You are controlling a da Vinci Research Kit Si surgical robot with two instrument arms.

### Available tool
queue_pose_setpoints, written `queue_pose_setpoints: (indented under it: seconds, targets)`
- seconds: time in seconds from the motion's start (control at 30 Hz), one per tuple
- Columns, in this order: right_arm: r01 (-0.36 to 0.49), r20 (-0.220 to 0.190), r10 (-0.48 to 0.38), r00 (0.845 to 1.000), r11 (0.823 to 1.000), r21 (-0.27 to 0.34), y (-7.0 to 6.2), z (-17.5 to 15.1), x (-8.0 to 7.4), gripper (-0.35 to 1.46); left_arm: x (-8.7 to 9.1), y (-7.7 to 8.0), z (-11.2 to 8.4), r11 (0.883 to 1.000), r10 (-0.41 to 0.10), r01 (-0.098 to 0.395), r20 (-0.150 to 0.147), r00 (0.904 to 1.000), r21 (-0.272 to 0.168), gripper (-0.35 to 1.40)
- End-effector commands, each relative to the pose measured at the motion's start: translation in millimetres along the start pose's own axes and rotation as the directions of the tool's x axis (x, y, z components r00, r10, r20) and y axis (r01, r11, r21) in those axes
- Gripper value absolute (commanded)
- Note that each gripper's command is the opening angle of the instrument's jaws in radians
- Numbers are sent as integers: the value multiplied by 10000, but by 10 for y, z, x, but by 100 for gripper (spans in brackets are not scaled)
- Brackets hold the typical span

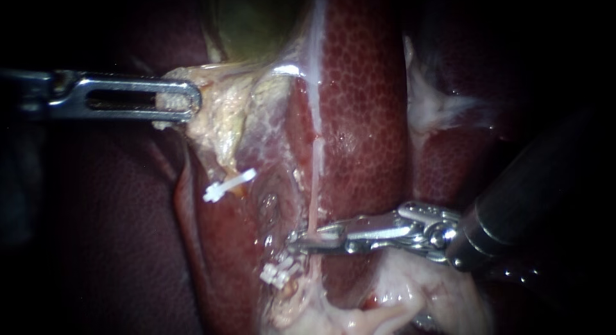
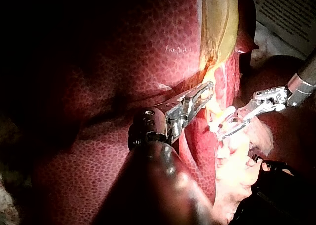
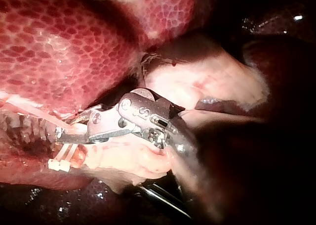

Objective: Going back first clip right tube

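My right instrument comes in from the lower right. Its jaws stand open, a narrow gap between them, at a thin pale tube that runs down beside the liver. Just below the jaws sits a white clip, which the right wrist view shows as a clip under my right instrument. A second white clip sits on tissue further left. My left instrument is shut on pale tissue below the greenish gallbladder, holding it to the left.
Pale fatty tissue bulges under the right instrument's shaft. More whitish tissue lies to the right of the liver lobe. A printed sheet lies beyond the liver in the left wrist view.
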Motion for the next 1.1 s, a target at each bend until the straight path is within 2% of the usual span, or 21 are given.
queue_pose_setpoints:
  seconds: [0.03, 0.17, 0.23, 0.27, 0.37, 0.4, 0.47, 0.73, 0.97, 1.1]
  targets:
    - [8, 7, -8, 10000, 10000, 13, 0, 0, 0, -35, 0, 0, 0, 10000, -2, 2, 0, 10000, 6, -35]
    - [10, 8, -10, 10000, 10000, 64, 0, 0, 0, -35, 0, 0, 0, 10000, -2, 2, 0, 10000, 6, -35]
    - [3, -189, -1, 9998, 10000, 98, -1, 0, 1, -34, 0, 1, 0, 10000, -1, 1, 0, 10000, 7, -35]
    - [219, -350, -214, 9992, 9996, 152, 0, 2, 3, -12, 0, 1, 0, 10000, -2, 2, 0, 10000, 6, -35]
    - [823, -500, -815, 9954, 9965, 150, 1, 11, 12, 51, 0, 1, 0, 10000, -1, 1, -1, 10000, 7, -35]
    - [993, -520, -985, 9938, 9950, 131, 2, 15, 14, 55, 0, 1, 0, 10000, 0, 0, 0, 10000, 7, -35]
    - [1444, -707, -1449, 9869, 9894, -122, 2, 21, 17, 60, 0, 1, 0, 10000, 0, 0, 0, 10000, 7, -35]
    - [2591, -1010, -2588, 9606, 9658, -101, 0, 8, 21, 60, 0, 1, 0, 10000, 1, -1, -1, 10000, 8, -35]
    - [3475, -1076, -3476, 9315, 9375, -199, -4, -24, 30, 60, 1, 1, -1, 10000, 1, -1, -1, 10000, 7, -35]
    - [3853, -1162, -3846, 9157, 9226, -179, -10, -63, 37, 60, 1, 1, -2, 10000, 4, -4, -4, 10000, 12, -35]
